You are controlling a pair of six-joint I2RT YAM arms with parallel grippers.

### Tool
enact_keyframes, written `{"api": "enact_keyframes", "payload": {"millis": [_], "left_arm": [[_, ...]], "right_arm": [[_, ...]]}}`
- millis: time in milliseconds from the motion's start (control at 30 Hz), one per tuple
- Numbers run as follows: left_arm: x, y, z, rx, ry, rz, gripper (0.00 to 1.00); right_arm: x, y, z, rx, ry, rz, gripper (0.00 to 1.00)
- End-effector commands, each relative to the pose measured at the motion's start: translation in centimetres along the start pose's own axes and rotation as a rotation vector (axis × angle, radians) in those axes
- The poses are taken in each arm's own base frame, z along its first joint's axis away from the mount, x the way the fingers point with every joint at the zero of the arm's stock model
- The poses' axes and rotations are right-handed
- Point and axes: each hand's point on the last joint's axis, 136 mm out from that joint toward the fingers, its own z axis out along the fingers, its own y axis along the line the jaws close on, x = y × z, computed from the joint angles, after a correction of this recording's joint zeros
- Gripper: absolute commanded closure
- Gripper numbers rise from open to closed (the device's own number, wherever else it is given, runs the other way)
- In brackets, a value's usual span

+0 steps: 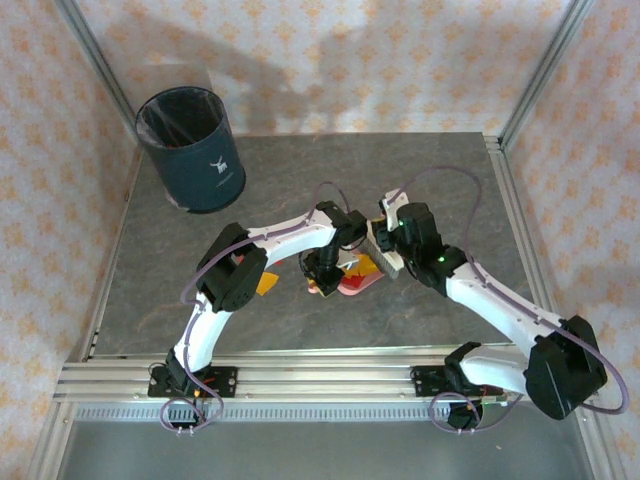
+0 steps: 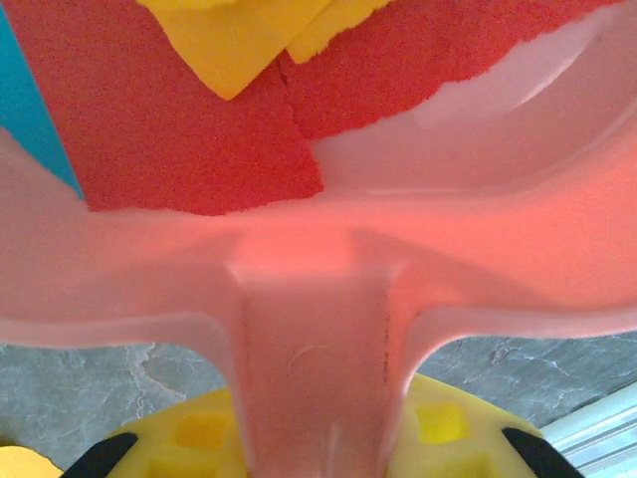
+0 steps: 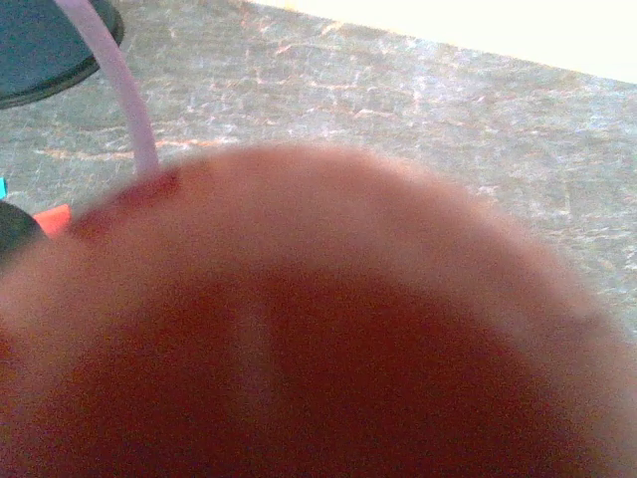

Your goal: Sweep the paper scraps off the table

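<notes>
Centrally on the table (image 1: 160, 300), the left gripper (image 2: 318, 443) clamps the pink dustpan (image 2: 318, 279) by its handle; red, yellow and teal paper scraps (image 2: 189, 129) lie inside. At its 2 o'clock the right gripper (image 1: 392, 255) is closed tight on a brush (image 1: 384, 243); an orange scrap (image 1: 265, 283) lies at 9 o'clock

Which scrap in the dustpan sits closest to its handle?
The big red scrap, left of centre in the left wrist view; the yellow scraps and teal scrap lie farther off.
</notes>
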Motion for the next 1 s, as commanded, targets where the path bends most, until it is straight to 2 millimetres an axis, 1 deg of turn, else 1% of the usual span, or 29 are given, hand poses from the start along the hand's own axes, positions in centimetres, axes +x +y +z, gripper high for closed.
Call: {"api": "enact_keyframes", "payload": {"millis": [0, 100, 233, 333, 467, 500, 533, 733, 967], "left_arm": [[0.8, 0.4, -0.8, -0.02, -0.011, 0.02, 1.0], [0.9, 0.6, -0.9, -0.024, -0.033, 0.015, 1.0], [0.9, 1.0, -1.5, -0.036, -0.078, -0.005, 1.0], [0.7, 1.4, -2.6, -0.039, -0.147, -0.026, 1.0], [0.6, 2.2, -4.6, -0.037, -0.236, -0.06, 1.0], [0.7, 2.4, -5.1, -0.035, -0.258, -0.069, 1.0], [0.8, 2.7, -6.1, -0.037, -0.292, -0.079, 1.0], [1.4, 4.2, -9.8, -0.03, -0.397, -0.136, 1.0], [2.9, 6.4, -13.6, -0.038, -0.441, -0.209, 1.0]], "right_arm": [[-1.3, -1.4, -1.3, 0.083, -0.062, 0.044, 1.0], [-1.8, -2.2, -1.9, 0.123, -0.084, 0.068, 1.0], [-2.2, -4.2, -2.9, 0.232, -0.113, 0.119, 1.0], [-2.1, -5.7, -3.5, 0.314, -0.117, 0.149, 1.0], [-1.6, -6.8, -4.0, 0.353, -0.109, 0.194, 1.0], [-1.5, -7.0, -4.0, 0.357, -0.104, 0.201, 1.0], [-1.4, -7.0, -4.0, 0.357, -0.101, 0.207, 1.0], [-0.6, -6.9, -3.6, 0.34, -0.077, 0.22, 1.0], [-0.5, -6.0, -3.1, 0.288, -0.067, 0.232, 1.0]]}}
